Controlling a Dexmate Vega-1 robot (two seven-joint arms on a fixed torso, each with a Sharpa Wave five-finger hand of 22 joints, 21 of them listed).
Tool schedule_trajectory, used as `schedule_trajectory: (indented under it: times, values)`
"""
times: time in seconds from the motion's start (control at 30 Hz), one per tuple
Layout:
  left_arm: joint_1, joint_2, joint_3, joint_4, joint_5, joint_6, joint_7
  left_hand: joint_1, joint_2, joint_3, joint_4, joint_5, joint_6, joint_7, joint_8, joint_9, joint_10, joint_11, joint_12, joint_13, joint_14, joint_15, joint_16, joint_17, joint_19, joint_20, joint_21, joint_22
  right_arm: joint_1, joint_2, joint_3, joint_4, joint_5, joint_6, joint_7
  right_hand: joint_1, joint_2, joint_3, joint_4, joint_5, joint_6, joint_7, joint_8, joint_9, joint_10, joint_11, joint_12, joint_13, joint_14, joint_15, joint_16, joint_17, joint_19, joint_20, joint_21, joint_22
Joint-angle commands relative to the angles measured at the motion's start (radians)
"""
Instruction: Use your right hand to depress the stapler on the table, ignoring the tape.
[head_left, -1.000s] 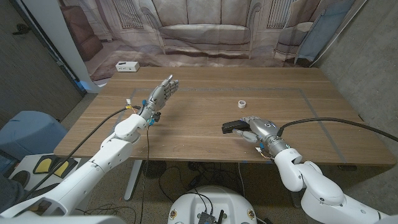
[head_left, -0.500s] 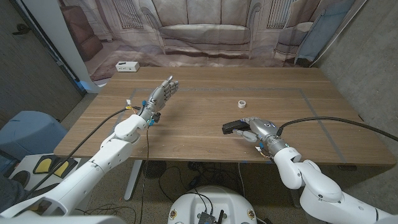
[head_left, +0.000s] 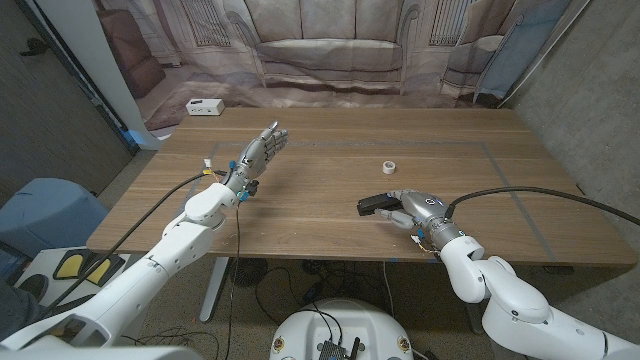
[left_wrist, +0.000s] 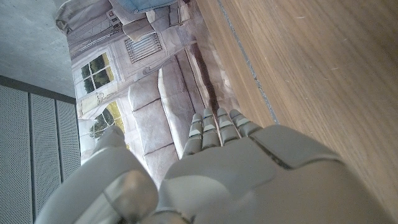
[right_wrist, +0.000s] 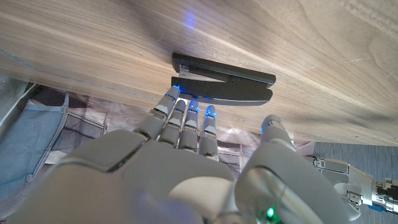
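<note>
Stapler: the black stapler (head_left: 378, 204) lies on the wooden table (head_left: 330, 215) toward its near edge, on the robot's right side; its long axis runs roughly across the table, one end pointing toward the table's middle, the other under the right hand.
Stapler in right wrist view: the stapler (right_wrist: 222, 86) shows as two long dark bars, one over the other.
Right hand: the right hand (head_left: 418, 208) rests its fingertips (right_wrist: 186, 106) on the stapler's top, fingers extended side by side, grasping nothing.
Left hand: the left hand (head_left: 258, 152) is raised over the table's left part, fingers straight and apart, empty.
Tape: a small white roll of tape (head_left: 389, 166) sits farther back, apart from the stapler.
</note>
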Motion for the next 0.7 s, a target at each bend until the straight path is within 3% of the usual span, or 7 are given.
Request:
schedule_trajectory:
  times: [0.03,0.7]
  values:
    - [0.012,-0.002,-0.003,-0.005,-0.002,-0.006,0.011,-0.001,0.006,0.000,-0.006,-0.003,0.010,-0.002,0.003,0.004,0.007,0.001,0.001,0.000,0.007,-0.002,0.004,0.004,0.003,0.006,0.004,0.005,0.014,-0.014,-0.012,-0.003,0.019,-0.002,0.015,0.001,-0.007,0.009,0.004,-0.001,0.006,0.004,0.005,0.004,0.008,0.005,0.004,0.003,0.012,0.003,0.005,0.002,0.011,-0.001,0.007,0.003]
    - [0.029,0.001,-0.010,-0.010,-0.010,-0.010,0.015,-0.002,0.007,-0.001,-0.009,-0.004,0.010,-0.002,0.003,0.004,0.007,0.000,0.000,0.000,0.006,-0.001,0.002,0.004,0.002,0.007,0.004,0.006,0.052,-0.025,-0.047,-0.005,0.002,-0.007,0.063,-0.001,-0.008,0.011,0.005,-0.001,0.020,0.006,0.009,0.004,0.023,0.006,0.008,0.003,0.033,0.005,0.011,0.002,0.031,-0.003,0.013,0.003]
